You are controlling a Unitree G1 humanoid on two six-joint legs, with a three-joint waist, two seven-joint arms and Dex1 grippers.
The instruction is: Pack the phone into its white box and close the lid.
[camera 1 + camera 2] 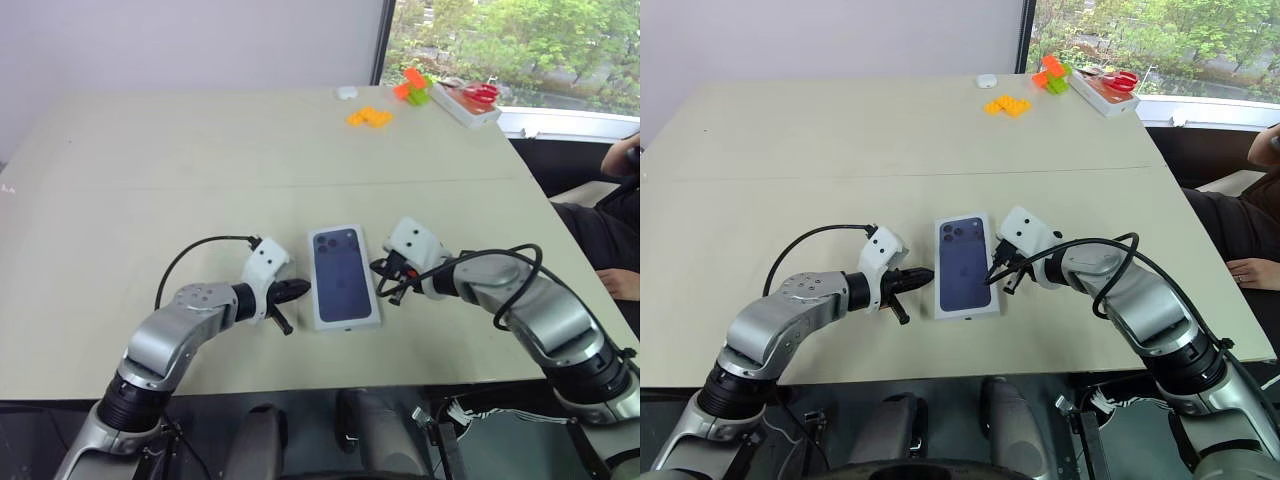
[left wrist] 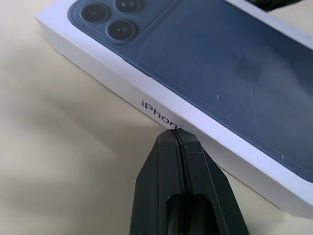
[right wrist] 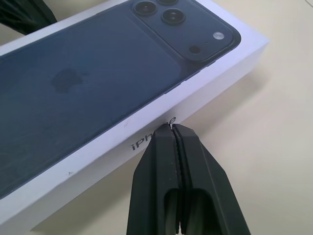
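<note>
The white box (image 1: 345, 322) lies shut on the table in front of me, and its lid (image 1: 343, 272) faces up with the dark blue phone picture on it. The phone itself is hidden. My left gripper (image 1: 303, 289) is shut, its tip touching the box's left long side at the printed lettering (image 2: 157, 110). Against the opposite long side rests the tip of my right gripper (image 1: 379, 271), also shut and holding nothing. In the wrist views each pair of fingers (image 2: 195, 161) (image 3: 195, 161) is pressed together at the white side wall.
Yellow bricks (image 1: 370, 117), orange and green bricks (image 1: 412, 85), a small white object (image 1: 347, 92) and a white tray (image 1: 458, 108) with red items sit at the table's far right. A seated person (image 1: 610, 225) is beyond the right edge.
</note>
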